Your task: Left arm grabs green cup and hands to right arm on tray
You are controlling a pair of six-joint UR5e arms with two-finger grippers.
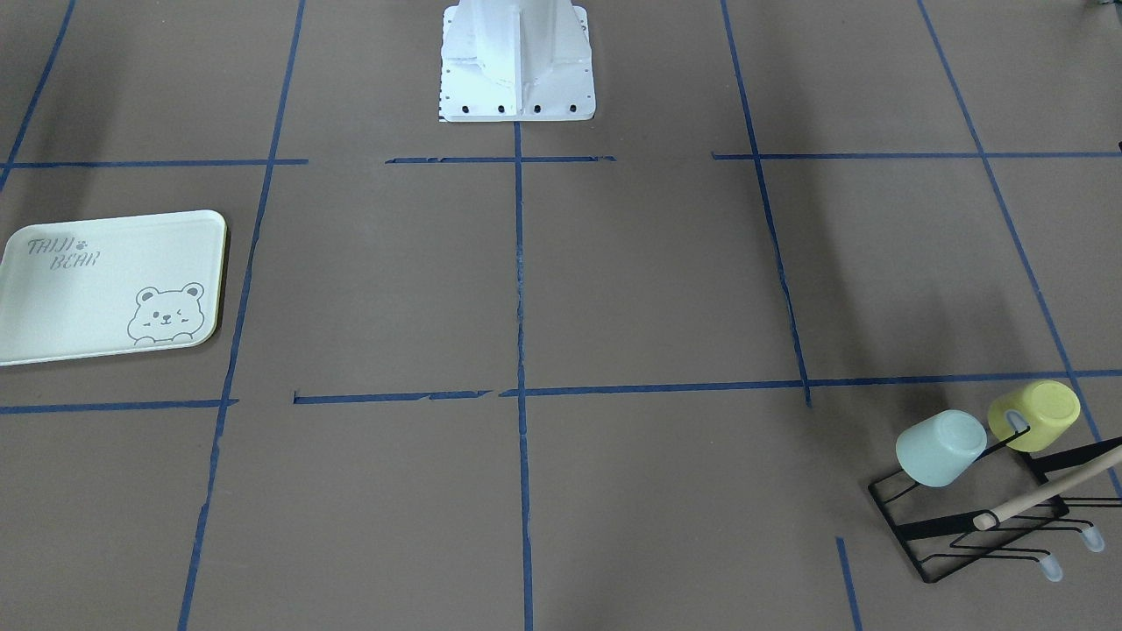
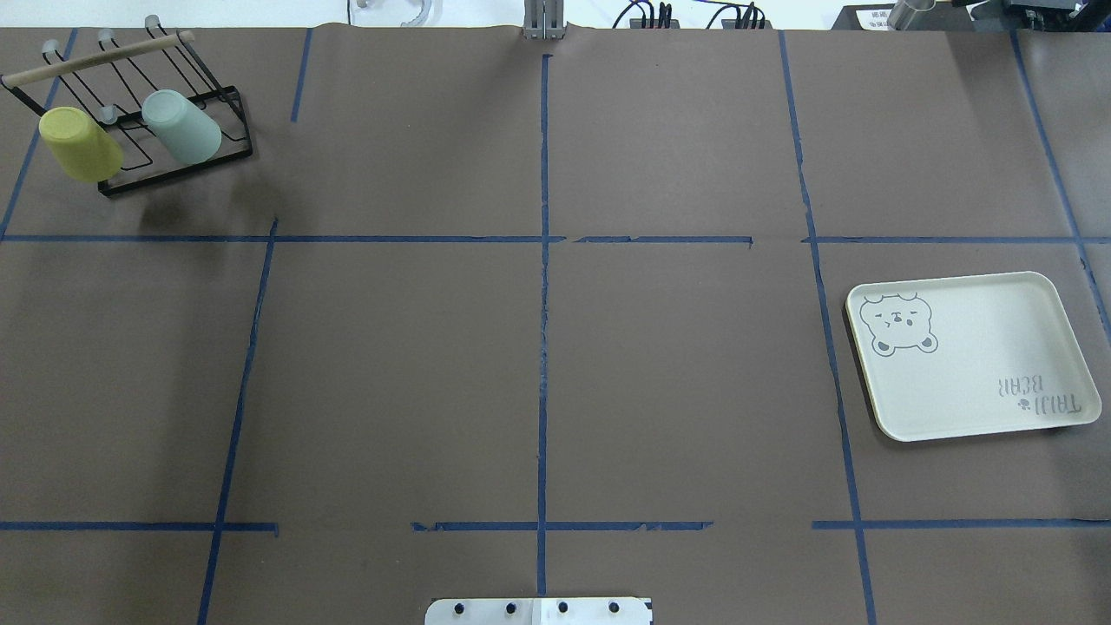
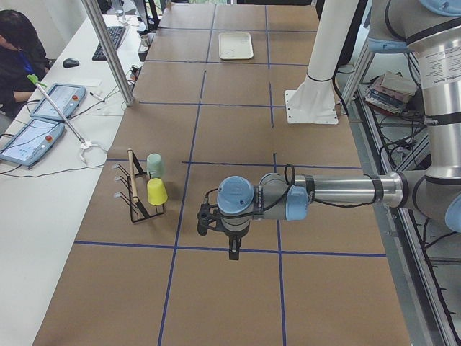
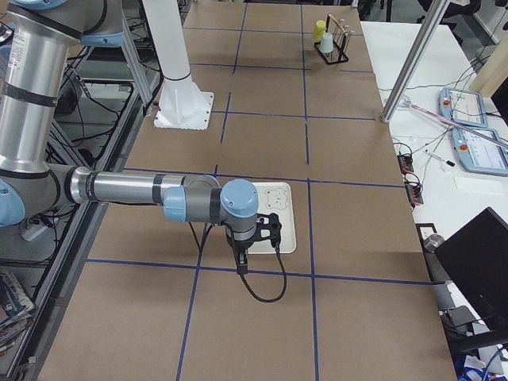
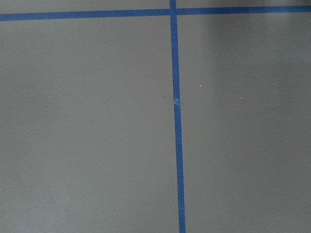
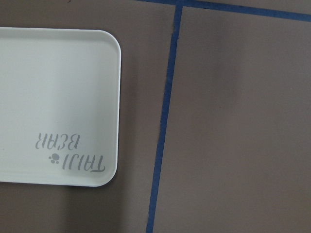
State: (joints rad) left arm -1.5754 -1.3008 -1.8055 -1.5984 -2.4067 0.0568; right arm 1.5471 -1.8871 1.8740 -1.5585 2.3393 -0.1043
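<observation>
Both arms are hovering, left arm (image 3: 338,191) and right arm (image 4: 119,189); whether their jaws are apart, you cannot tell. Tray (image 2: 972,365) is lying by the right edge. Green cup (image 2: 182,128) is hanging on the far-left corner's rack (image 1: 933,527), so you are probably best sliding it off along its peg.

Brown table (image 2: 391,391) carries the tray (image 2: 972,347) and cup rack (image 1: 942,526).

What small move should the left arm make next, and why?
Probably swing the left claw toward the rack: the green cup hangs there on a prong, untouched, beside the yellow cup, and the claw hovers well short of it.
</observation>
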